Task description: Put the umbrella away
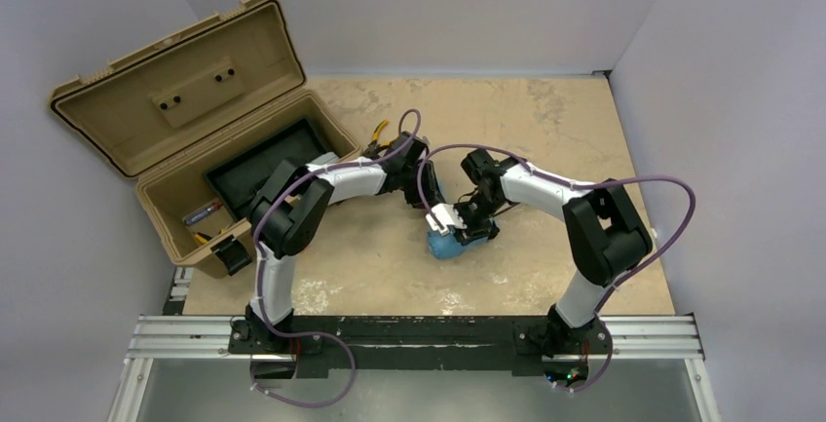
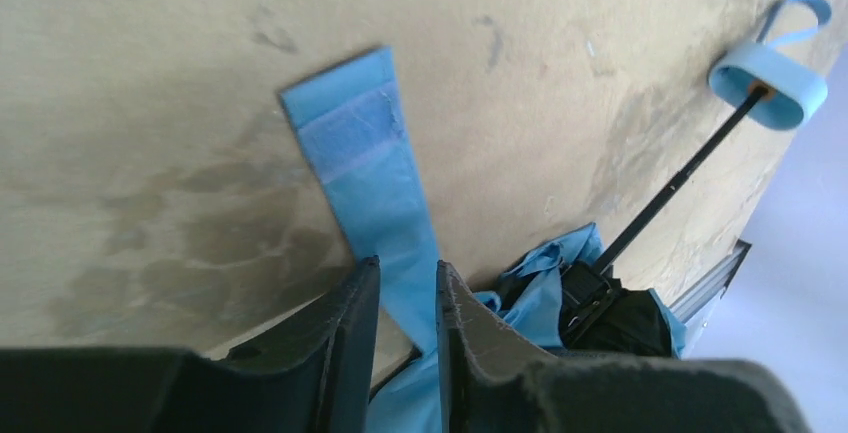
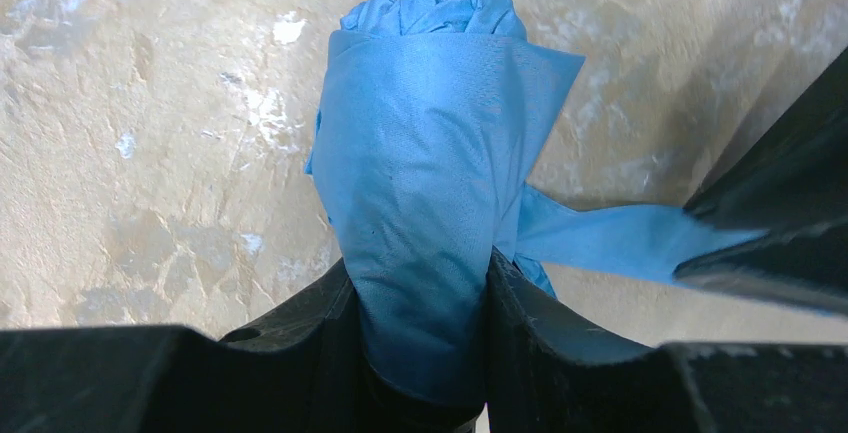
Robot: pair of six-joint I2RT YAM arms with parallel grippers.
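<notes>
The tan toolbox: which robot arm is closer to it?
Left. The left arm bends right beside the toolbox, its fingers astride the umbrella strap. The right arm is farther off across the table, its fingers clamped on the umbrella bundle.

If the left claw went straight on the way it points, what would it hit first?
The left claw would first run along the umbrella's closure strap, which lies between its fingers, then probably hit the tabletop; depth there is unclear.
</notes>
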